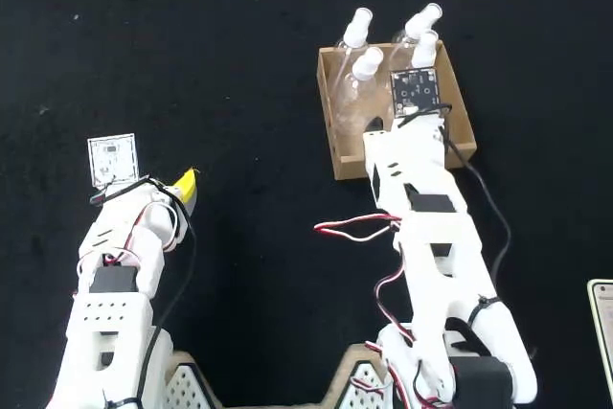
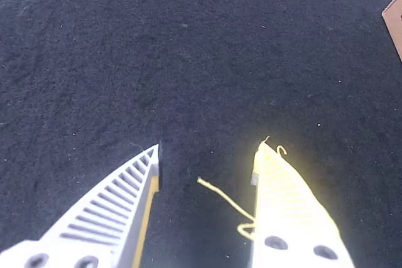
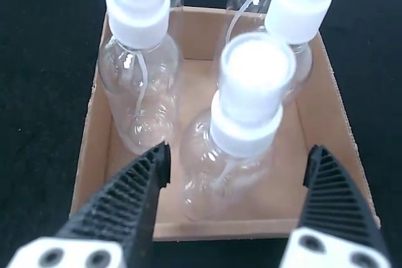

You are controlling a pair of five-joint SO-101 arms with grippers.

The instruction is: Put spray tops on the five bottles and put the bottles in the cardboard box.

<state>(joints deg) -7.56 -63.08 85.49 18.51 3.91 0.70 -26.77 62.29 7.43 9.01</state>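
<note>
**Cardboard box** [image 1: 350,165]: sitting open-topped on the black worktop [image 1: 239,93], in front of the right arm and well apart from the left arm.

**Bottles** [image 3: 138,92]: clear plastic, standing upright inside the box and crowding together. Four are showing in the high view, each wearing one of the white spray tops [image 1: 357,26]. Another is standing under the right arm's wrist.

**Nearest bottle** [image 3: 229,174]: standing just inside the box's near wall, its white top pointing up toward the wrist camera.

**Right hand** [image 3: 239,150]: hanging above the box's near edge with its jaws spreading wide, one black finger on either side of the nearest bottle. It is gripping nothing, and a gap is showing between each finger and the bottle.

**Left hand** [image 2: 207,149]: hovering over bare worktop, jaws standing apart and holding nothing. A loose yellow thread [image 2: 223,197] is trailing beside its yellow finger.
</note>
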